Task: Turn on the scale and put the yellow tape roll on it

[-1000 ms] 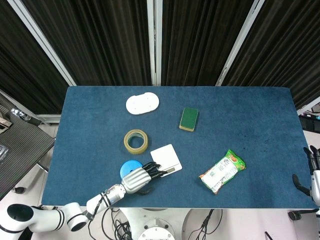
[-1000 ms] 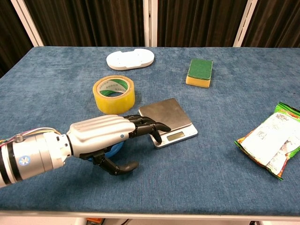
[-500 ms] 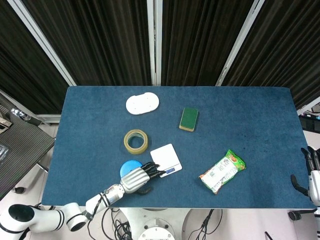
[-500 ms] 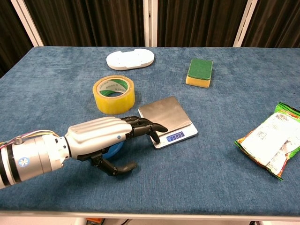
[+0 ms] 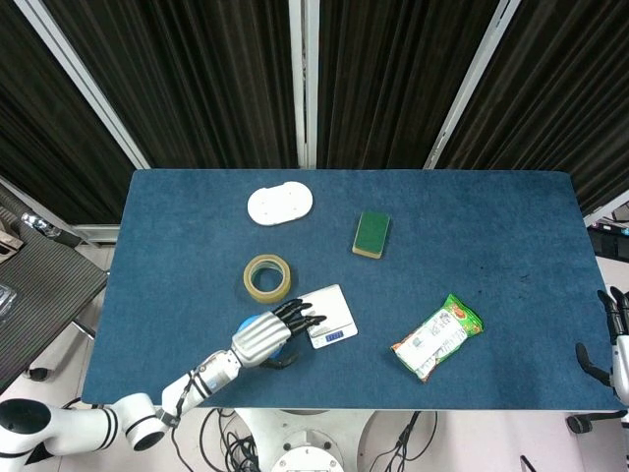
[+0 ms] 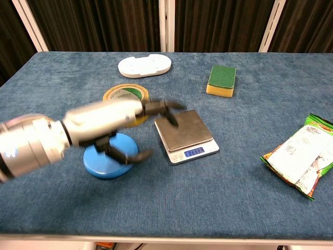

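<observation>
1. The left hand [image 6: 112, 122] is seen above the table [image 6: 234, 198], fingers spread and grasping nothing.
2. The yellow tape roll [image 5: 267, 278] lies just beside the scale [image 6: 186, 136], whose display is lit.
3. The right hand [image 5: 616, 339] is open, not clenched.

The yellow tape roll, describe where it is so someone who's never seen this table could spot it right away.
On the blue table, start at the small scale with the lit display near the front edge. The yellow tape roll lies flat just behind its left corner, partly hidden by the left hand in the chest view. It is the only hollow ring.
</observation>
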`<action>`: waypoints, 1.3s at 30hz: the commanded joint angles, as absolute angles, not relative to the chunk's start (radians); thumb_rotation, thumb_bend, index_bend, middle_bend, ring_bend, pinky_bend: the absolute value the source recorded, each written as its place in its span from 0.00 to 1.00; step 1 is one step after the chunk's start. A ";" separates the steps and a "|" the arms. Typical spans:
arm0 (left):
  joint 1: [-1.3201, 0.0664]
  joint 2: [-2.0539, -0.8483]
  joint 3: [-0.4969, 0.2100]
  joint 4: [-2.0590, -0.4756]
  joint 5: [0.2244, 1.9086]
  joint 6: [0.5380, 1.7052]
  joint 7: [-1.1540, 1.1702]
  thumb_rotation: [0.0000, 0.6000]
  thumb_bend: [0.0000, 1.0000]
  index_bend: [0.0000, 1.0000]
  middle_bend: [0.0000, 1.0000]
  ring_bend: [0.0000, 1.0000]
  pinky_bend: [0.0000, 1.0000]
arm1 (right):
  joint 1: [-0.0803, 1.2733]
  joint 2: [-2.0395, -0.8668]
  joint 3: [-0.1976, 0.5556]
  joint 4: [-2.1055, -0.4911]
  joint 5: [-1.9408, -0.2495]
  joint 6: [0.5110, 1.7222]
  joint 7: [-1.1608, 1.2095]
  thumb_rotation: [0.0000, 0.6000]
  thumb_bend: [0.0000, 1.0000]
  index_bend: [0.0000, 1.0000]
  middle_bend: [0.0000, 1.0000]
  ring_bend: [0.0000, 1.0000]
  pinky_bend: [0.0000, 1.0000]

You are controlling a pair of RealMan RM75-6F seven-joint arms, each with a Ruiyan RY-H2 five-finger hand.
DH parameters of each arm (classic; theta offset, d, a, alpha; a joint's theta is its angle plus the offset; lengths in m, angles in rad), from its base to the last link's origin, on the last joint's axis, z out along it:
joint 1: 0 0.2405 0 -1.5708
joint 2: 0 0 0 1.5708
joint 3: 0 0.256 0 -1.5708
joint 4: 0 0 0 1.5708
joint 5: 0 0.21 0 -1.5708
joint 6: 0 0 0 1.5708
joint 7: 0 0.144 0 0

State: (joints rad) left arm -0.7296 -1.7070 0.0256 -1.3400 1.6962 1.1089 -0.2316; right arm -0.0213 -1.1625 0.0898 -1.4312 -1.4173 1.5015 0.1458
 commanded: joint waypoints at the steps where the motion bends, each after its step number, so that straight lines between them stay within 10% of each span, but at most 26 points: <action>1: -0.736 -1.690 -0.007 -1.351 1.669 1.114 -0.242 1.00 0.46 0.04 0.17 0.00 0.02 | -0.021 -1.162 0.090 -1.434 -1.420 1.503 0.145 1.00 0.28 0.00 0.00 0.00 0.00; 14: -0.804 -1.708 -0.150 -1.249 1.430 0.934 -0.164 1.00 0.12 0.04 0.04 0.00 0.03 | -0.025 -1.158 0.091 -1.451 -1.427 1.518 0.140 1.00 0.29 0.00 0.00 0.00 0.00; 31: -0.889 -1.721 -0.201 -1.132 1.257 0.707 -0.138 1.00 0.10 0.04 0.03 0.00 0.06 | -0.021 -1.153 0.095 -1.441 -1.416 1.502 0.155 1.00 0.29 0.00 0.00 0.00 0.00; 39: -0.899 -1.724 -0.196 -1.116 1.212 0.685 -0.075 1.00 0.16 0.15 0.20 0.08 0.31 | -0.013 -1.155 0.097 -1.438 -1.408 1.483 0.153 1.00 0.29 0.00 0.00 0.00 0.00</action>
